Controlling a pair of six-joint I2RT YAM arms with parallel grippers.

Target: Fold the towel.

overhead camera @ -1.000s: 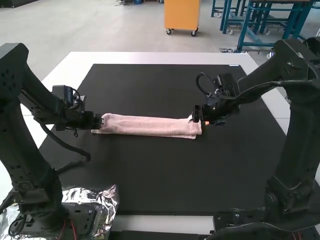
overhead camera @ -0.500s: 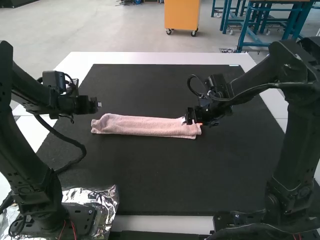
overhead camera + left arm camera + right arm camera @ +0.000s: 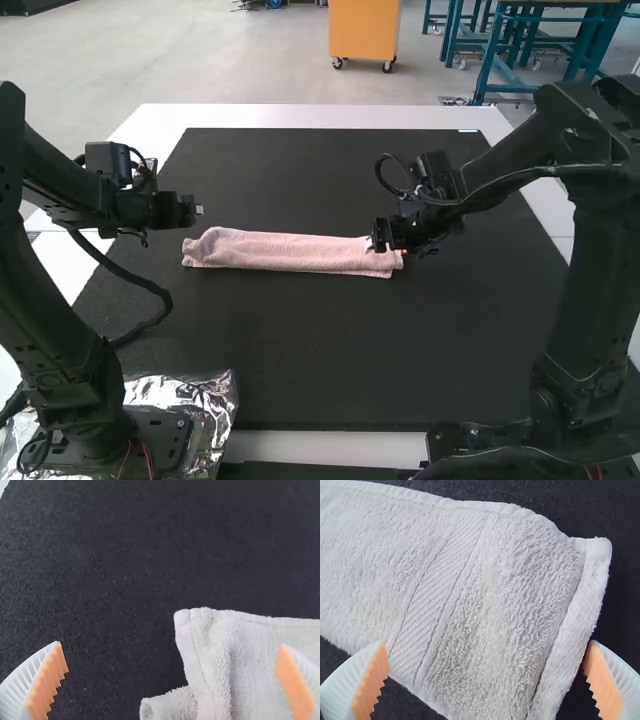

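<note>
In the high view the pink towel (image 3: 290, 252) lies folded into a long narrow strip across the mat. My left gripper (image 3: 198, 210) hangs just beyond the strip's left end, clear of the cloth. Over the right end of the towel is my right gripper (image 3: 383, 243). The left wrist view has the towel's end (image 3: 225, 655), with layered edges, and my left gripper (image 3: 172, 667) spread open. Wide apart too are the fingers of my right gripper (image 3: 487, 662), on either side of the towel's end (image 3: 500, 615), holding nothing.
A black mat (image 3: 330, 350) covers most of the white table (image 3: 330, 116). Crinkled foil (image 3: 200, 400) lies around the base of the left arm, near the front left corner.
The left gripper has risen and drawn back away from the towel's left end. My right gripper has moved slightly left over the towel's right end.
</note>
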